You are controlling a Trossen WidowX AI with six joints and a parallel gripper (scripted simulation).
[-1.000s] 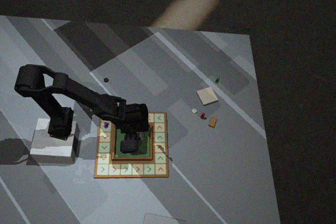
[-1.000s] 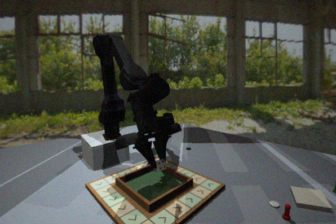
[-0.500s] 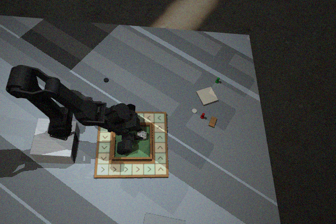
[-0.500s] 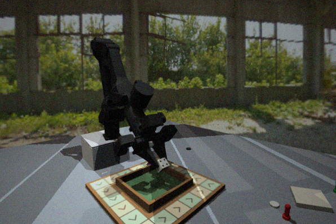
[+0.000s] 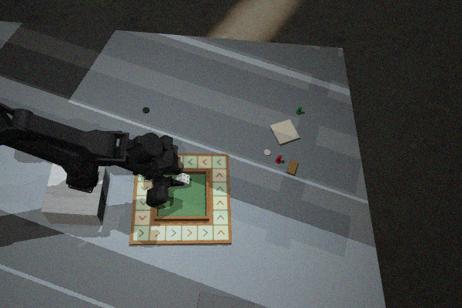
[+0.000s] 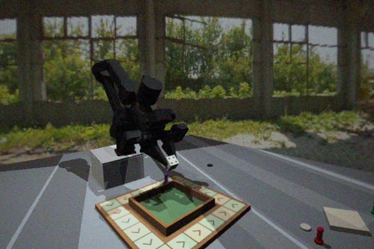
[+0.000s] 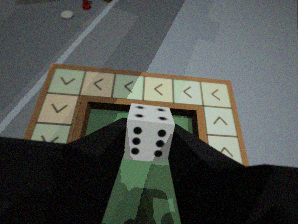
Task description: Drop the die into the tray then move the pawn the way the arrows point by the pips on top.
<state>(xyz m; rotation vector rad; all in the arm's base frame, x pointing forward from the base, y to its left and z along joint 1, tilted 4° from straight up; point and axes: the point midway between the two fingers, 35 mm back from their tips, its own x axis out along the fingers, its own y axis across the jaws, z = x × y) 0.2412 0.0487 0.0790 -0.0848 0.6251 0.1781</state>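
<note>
Die (image 5: 183, 178) (image 6: 172, 162) (image 7: 150, 132) sits clamped in the claw (image 5: 181, 181) (image 6: 170, 163) (image 7: 148, 127), raised above the board (image 5: 230, 209) (image 6: 103, 211) (image 7: 239, 120), near the center of the wrist frame. Six pips face the wrist camera. In the exterior frame, the purple pawn (image 6: 165, 178) stands on the board, just below the die, apart from it. The red pawn (image 5: 278, 159) (image 6: 319, 235) (image 7: 86, 5) is at that frame's lower right.

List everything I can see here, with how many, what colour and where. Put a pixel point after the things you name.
die (image 5: 183, 178) (image 6: 172, 162) (image 7: 149, 132): one, white with black pips, held above the board
board (image 5: 181, 241) (image 6: 100, 207) (image 7: 142, 73): one, wood-edged with pale arrow squares, on the table
tray (image 5: 182, 218) (image 6: 169, 229) (image 7: 80, 122): one, brown with green floor, mid-board
pawns: purple (image 6: 165, 178) on the board; red (image 5: 278, 160) (image 6: 319, 236) (image 7: 86, 5) and green (image 5: 299, 110) (image 6: 373, 207) off it
discs: one black, one white, on the table
square slab: one, beige, near the red pawn
small block: one, brown, beside the red pawn
pedestal: one, pale, under the arm
arm: one, black
claw (image 5: 183, 179) (image 6: 171, 163) (image 7: 148, 127): one, black, shut on the die
</note>
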